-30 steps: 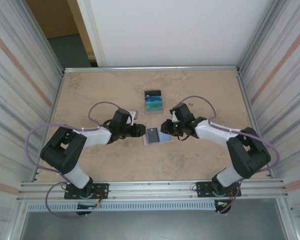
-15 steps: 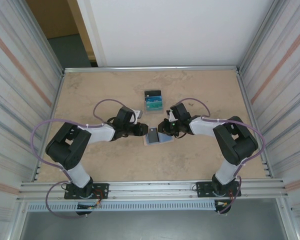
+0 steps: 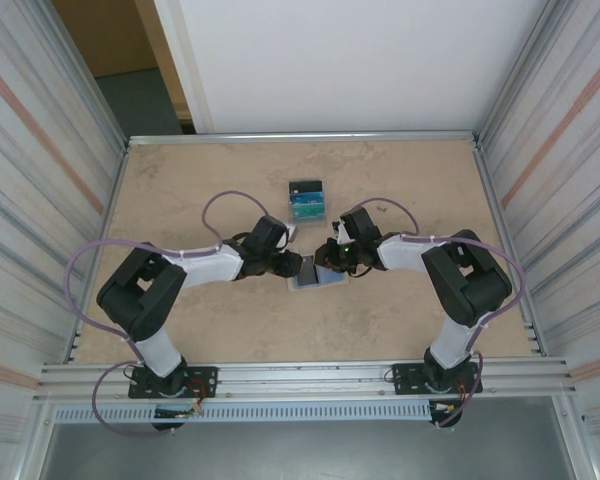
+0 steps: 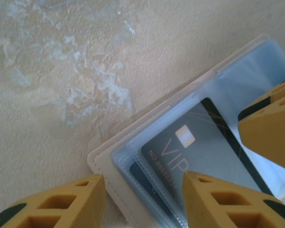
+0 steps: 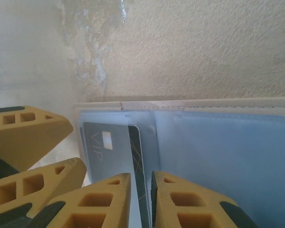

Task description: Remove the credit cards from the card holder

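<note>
Right wrist view: the right gripper (image 5: 140, 175) has its two yellow fingers almost together, with only a thin slit between them. The dark edge of the black card (image 5: 107, 147) shows in that slit, but I cannot tell if the fingers pinch the card or only press on it. In the left wrist view the left gripper (image 4: 143, 176) stands open at a medium width and holds nothing. It straddles one corner of the card holder (image 4: 247, 80): one finger is over the bare table (image 4: 61, 71), and the tip of the other is over the sleeve at the card's edge, where contact is not clear. The card holder lies open and flat near the middle of the table, pale blue inside up. Its long axis runs about parallel with the near edge, a little turned. The black card, marked VIP, sits in a clear sleeve in the left half. Its long side is parallel to the fold, so it points toward the far edge. A second card (image 4: 135, 172), darker, peeks out under it. The grippers meet over the holder, one from each end. Toward the far edge, apart from the holder, lies a small pile (image 3: 306, 200) of black, blue and teal pieces.
</note>
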